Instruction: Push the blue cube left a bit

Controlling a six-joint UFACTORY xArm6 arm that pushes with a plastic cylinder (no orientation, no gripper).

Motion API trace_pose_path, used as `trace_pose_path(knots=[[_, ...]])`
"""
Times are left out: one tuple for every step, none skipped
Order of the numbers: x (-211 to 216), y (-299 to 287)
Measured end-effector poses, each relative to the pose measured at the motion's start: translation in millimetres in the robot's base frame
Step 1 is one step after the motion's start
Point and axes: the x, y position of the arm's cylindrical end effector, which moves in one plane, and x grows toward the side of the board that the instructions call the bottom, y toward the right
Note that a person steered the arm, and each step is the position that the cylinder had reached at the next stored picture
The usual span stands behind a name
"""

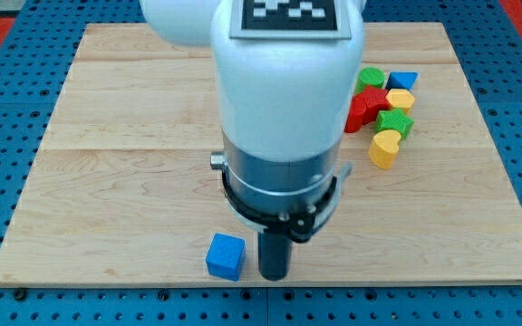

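Note:
The blue cube [226, 256] sits near the view's bottom edge of the wooden board [107, 163], left of centre. My tip [274, 275] stands just to the cube's right, a small gap away, close to the board's bottom edge. The white and grey arm body rises above it and hides the board's middle.
A cluster of blocks lies at the view's upper right: a green block [371, 78], a blue block [403, 81], a red block [366, 108], a yellow block [401, 98], a green block [394, 122] and a yellow heart-like block [384, 148]. Blue pegboard surrounds the board.

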Motion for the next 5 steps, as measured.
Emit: trace_pose_path(knots=[[-14, -17], [-19, -19], [-11, 31], [13, 16], [13, -11]])
